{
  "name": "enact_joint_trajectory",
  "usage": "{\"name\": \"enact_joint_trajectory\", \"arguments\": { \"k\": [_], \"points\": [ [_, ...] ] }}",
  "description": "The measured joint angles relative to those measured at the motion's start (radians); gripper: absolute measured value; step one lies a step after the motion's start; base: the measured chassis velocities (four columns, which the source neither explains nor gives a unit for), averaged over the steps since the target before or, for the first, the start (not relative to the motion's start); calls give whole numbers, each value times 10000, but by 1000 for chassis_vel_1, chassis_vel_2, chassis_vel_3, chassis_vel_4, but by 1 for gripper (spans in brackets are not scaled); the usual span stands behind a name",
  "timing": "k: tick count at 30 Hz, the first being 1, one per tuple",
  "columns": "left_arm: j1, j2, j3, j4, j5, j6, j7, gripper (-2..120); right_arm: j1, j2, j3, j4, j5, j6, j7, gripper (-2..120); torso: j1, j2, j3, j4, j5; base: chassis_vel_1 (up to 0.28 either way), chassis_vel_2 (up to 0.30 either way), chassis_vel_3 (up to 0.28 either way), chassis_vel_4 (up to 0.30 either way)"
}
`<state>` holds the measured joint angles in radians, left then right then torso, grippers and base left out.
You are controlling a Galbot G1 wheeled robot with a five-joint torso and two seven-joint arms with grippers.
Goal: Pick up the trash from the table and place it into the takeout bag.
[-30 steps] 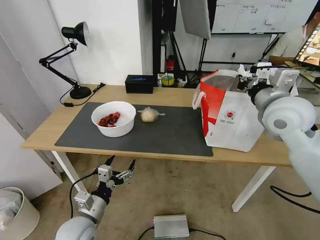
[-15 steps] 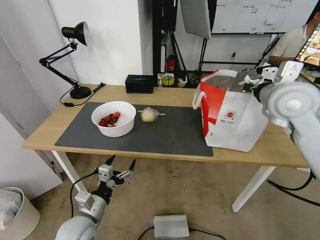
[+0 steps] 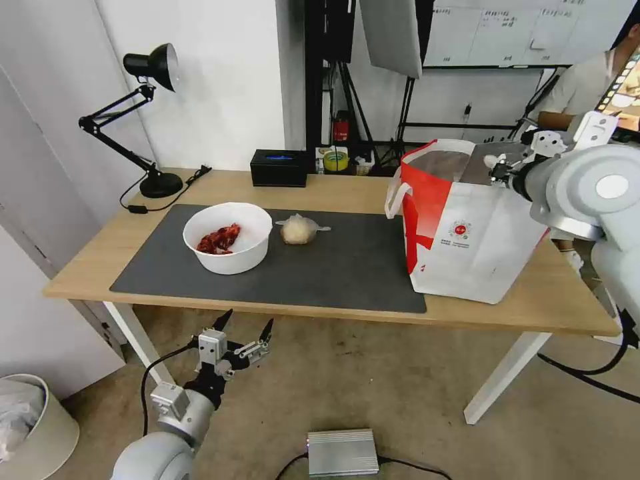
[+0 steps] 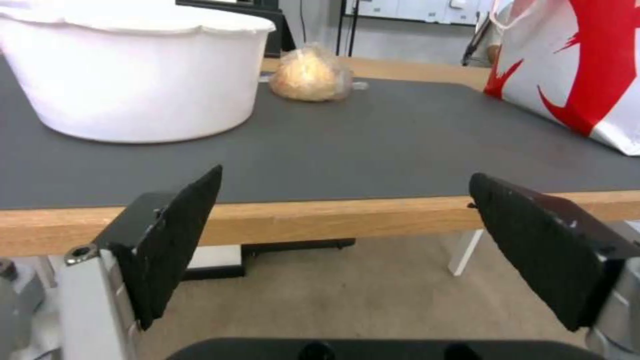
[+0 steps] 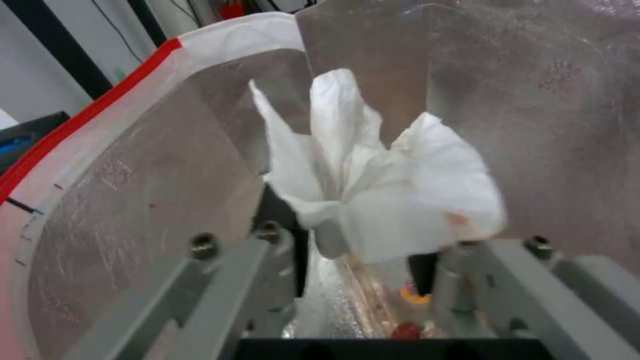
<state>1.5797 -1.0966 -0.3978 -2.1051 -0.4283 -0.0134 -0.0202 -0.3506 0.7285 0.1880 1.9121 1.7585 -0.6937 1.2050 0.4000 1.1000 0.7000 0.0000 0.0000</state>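
My right gripper (image 3: 499, 167) hangs over the open top of the takeout bag (image 3: 467, 247) at the table's right end, opening to let go of the crumpled white tissue (image 5: 380, 190). In the right wrist view the tissue sits above the silvery foil lining (image 5: 120, 190). The white bowl (image 3: 228, 237) with red scraps and the clear bag with a beige lump (image 3: 299, 230) rest on the dark grey mat (image 3: 333, 267). My left gripper (image 3: 243, 333) is open in front of the table's front edge (image 4: 300, 220), facing the bowl (image 4: 133, 75) and the lump (image 4: 310, 75).
A black desk lamp (image 3: 150, 120) and a black box (image 3: 279, 167) stand along the back of the table, and a tape roll is behind it. On the floor are a white bin (image 3: 27, 427) and a silver box (image 3: 342, 451).
My right arm has swung to the right, and its gripper with the tissue has come down a little over the bag's opening. The left arm has not moved.
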Motion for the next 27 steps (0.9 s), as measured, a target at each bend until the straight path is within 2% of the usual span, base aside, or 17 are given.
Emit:
{"name": "enact_joint_trajectory", "arguments": {
  "k": [2, 4, 5, 7, 8, 11, 12, 14, 15, 17, 23, 25, 26, 27],
  "points": [
    [-1, 4, 6, -1, 6, 2, -18, 100, 2, -9, -1, 0, 8, -6, 1, 35, 0, 0, 0, 0, 0, 0, 0, 0, 0],
    [-12, 47, 34, 0, 13, 8, -52, 100, -26, -50, -2, 44, 13, -35, 5, 48, 0, 0, 0, 1, -1, 0, 0, 0, 0],
    [-12, 47, 34, 0, 13, 8, -52, 100, -26, -50, -2, 44, 13, -35, 5, 48, 0, 0, 0, 1, -1, 0, 0, 0, 0],
    [-31, 51, 85, -1, 13, 15, -60, 100, -117, -100, 14, 59, -31, -65, 0, 59, 0, 0, 0, 0, 1, 0, 0, 0, 0],
    [-31, 51, 85, -1, 13, 15, -60, 100, -117, -100, 14, 59, -31, -65, 0, 59, 0, 0, 0, 0, 1, 0, 0, 0, 0],
    [-74, 33, 161, 0, 14, 23, -68, 100, -166, -154, 47, 60, -101, -92, -33, 72, 0, -1, 0, 0, 0, 0, 0, 0, 0],
    [-74, 33, 161, 0, 14, 23, -68, 100, -166, -154, 47, 60, -101, -92, -33, 72, 0, -1, 0, 0, 0, 0, 0, 0, 0],
    [-77, 23, 187, 1, 21, 25, -71, 100, -174, -170, 58, 56, -212, -104, -85, 85, 0, 0, -1, 1, 0, 0, 0, 0, 0],
    [-77, 23, 187, 1, 21, 25, -71, 100, -174, -170, 58, 56, -212, -104, -85, 85, 0, 0, -1, 1, 0, 0, 0, 0, 0],
    [-75, 24, 183, 1, 24, 26, -72, 100, -201, -175, 73, 66, -336, -106, -182, 95, 0, 0, 0, 0, 0, 0, 0, 0, 0],
    [-46, 31, 139, -39, 28, 27, -74, 100, -353, -218, 165, 264, -970, -50, -975, 100, 0, 0, 0, 1, 1, 0, 0, 0, 0],
    [-21, 29, 112, -71, 29, 25, -75, 100, -516, -325, 216, 514, -1879, 214, -1993, 100, 0, 0, 0, 0, -1, 0, 0, 0, 0],
    [-21, 29, 112, -71, 29, 25, -75, 100, -516, -325, 216, 514, -1879, 214, -1993, 100, 0, 0, 0, 0, -1, 0, 0, 0, 0],
    [-8, 24, 91, -89, 30, 11, -75, 100, -656, -412, 237, 742, -2445, 412, -2765, 100, 0, 0, -1, 0, 0, 0, 0, 0, 0]
  ]
}}
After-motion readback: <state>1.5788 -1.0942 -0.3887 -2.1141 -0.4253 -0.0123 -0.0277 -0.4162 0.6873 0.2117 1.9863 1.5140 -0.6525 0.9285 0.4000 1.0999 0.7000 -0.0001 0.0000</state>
